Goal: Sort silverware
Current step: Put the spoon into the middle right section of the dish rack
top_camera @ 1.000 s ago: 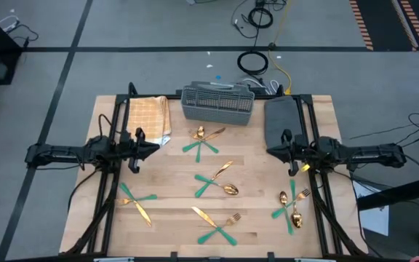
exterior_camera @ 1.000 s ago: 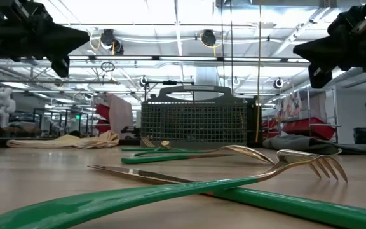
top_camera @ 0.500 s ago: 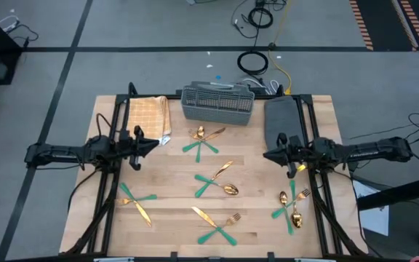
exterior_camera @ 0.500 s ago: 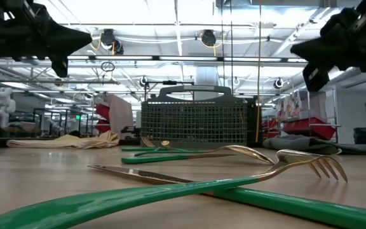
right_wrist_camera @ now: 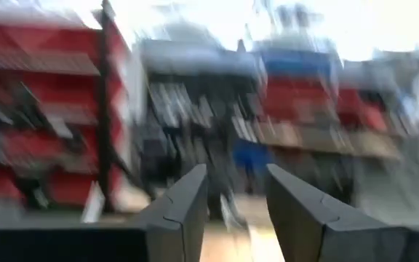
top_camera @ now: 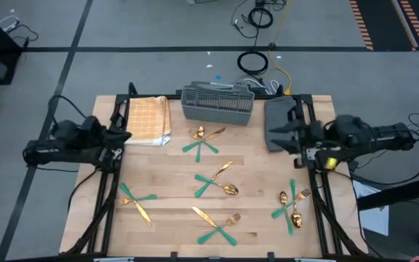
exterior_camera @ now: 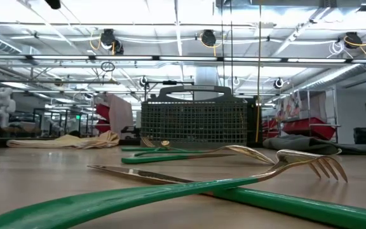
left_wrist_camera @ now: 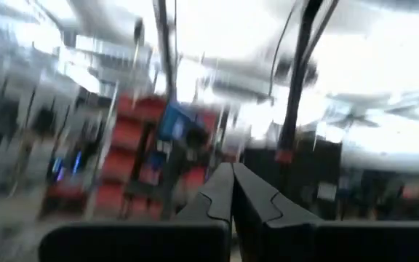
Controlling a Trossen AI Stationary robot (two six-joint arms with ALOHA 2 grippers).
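Observation:
The silverware, gold-headed pieces with teal-green handles, lies flat on the wooden table in crossed clusters: one by the basket [top_camera: 202,140], one mid-table [top_camera: 217,180], one near left [top_camera: 137,201], one near middle [top_camera: 217,224], one near right [top_camera: 291,204]. In the low view a fork [exterior_camera: 310,164] lies across another green handle. My left gripper [top_camera: 124,135] hovers shut over the table's left edge, beside the cloth; its fingers meet in the left wrist view [left_wrist_camera: 233,193]. My right gripper [top_camera: 273,136] hovers open over the dark mat; nothing is between its fingers [right_wrist_camera: 235,189].
A grey slotted cutlery basket [top_camera: 217,103] stands at the far edge in the middle, also seen in the low view [exterior_camera: 194,124]. A tan checked cloth [top_camera: 148,118] lies far left and a dark grey mat [top_camera: 282,116] far right. Cables lie on the floor beyond the table.
Both arms have risen, leaving the low view upward. My left gripper has drawn back toward the table's left edge, and my right gripper has moved toward the far edge over the dark mat and opened. The silverware has stayed where it was.

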